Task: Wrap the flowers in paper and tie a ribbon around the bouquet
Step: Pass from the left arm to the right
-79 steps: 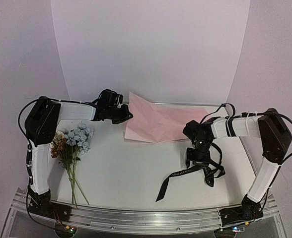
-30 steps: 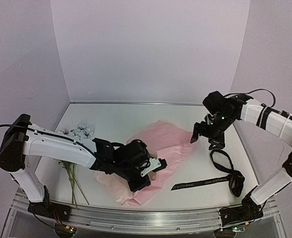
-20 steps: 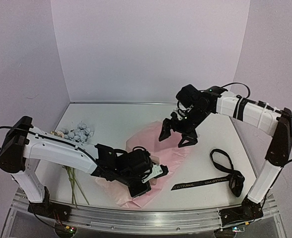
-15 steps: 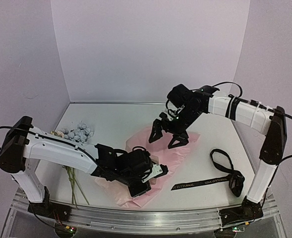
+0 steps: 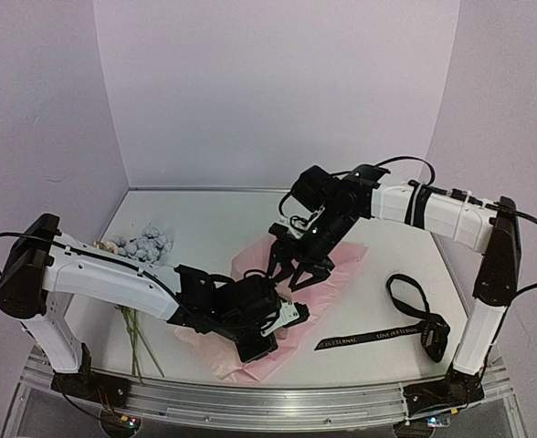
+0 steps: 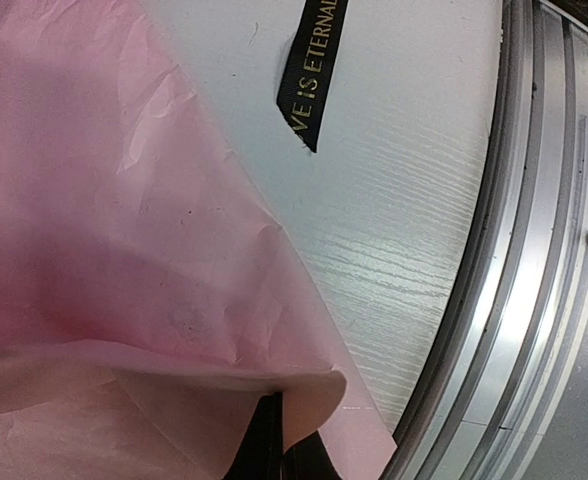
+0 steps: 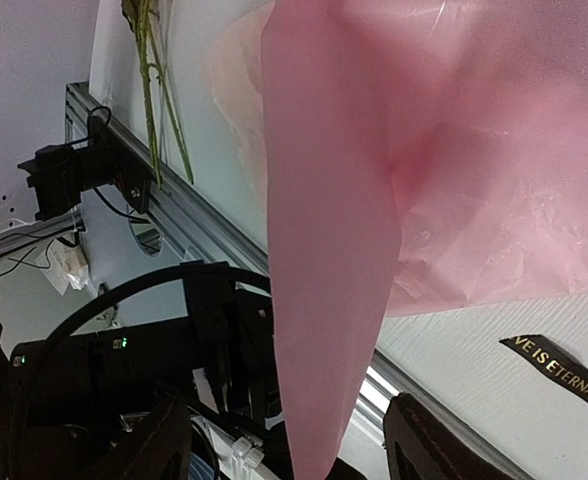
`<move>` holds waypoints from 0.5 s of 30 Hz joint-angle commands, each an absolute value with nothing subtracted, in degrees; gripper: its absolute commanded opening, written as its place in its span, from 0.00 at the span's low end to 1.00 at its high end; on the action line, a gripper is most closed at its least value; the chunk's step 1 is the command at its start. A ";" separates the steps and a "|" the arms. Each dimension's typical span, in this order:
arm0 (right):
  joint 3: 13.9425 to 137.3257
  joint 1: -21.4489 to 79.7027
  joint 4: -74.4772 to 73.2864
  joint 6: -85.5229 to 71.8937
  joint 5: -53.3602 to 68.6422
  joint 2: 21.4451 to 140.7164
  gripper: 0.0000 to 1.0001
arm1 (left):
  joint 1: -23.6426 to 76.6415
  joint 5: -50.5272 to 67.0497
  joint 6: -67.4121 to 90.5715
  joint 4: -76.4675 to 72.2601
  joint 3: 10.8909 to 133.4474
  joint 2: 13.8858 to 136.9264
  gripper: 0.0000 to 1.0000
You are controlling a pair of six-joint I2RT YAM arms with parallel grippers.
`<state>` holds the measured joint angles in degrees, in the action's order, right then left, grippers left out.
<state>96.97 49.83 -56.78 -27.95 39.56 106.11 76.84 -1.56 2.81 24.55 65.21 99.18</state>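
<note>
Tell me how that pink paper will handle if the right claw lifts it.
Probably floppy: the pink paper sags and folds over where the left claw pinches it. Likely light and easily torn, judging by its creases and thinness.

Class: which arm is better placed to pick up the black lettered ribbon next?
Probably right: the black satin ribbon lies on its side, right gripper open; left gripper is shut on the pink paper.

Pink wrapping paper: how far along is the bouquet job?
Done: nothing wrapped or tied. In hand: left gripper shut on the thin pale pink paper sheet at its near edge; right gripper open over its far part. To do: small bunch of blue, cream and orange artificial flowers lies off the sheet; long black lettered satin ribbon lies loose.
</note>
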 commanded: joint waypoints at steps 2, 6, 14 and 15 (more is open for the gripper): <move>97.81 51.05 -59.46 -25.14 40.18 107.55 0.62 | 77.04 -2.04 2.51 23.82 64.61 99.04 0.00; 97.83 51.15 -60.08 -25.12 37.97 108.04 0.45 | 77.07 -2.39 2.84 23.76 64.25 98.61 0.00; 97.17 51.15 -62.36 -25.49 27.69 106.25 0.00 | 77.06 -3.84 6.85 21.95 61.80 95.01 0.19; 96.41 51.15 -62.43 -25.79 25.01 105.38 0.00 | 77.00 -4.01 7.65 21.36 61.26 93.85 0.31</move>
<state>96.97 51.00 -60.58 -25.70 34.13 107.50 76.84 -2.42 4.59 23.61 62.56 98.85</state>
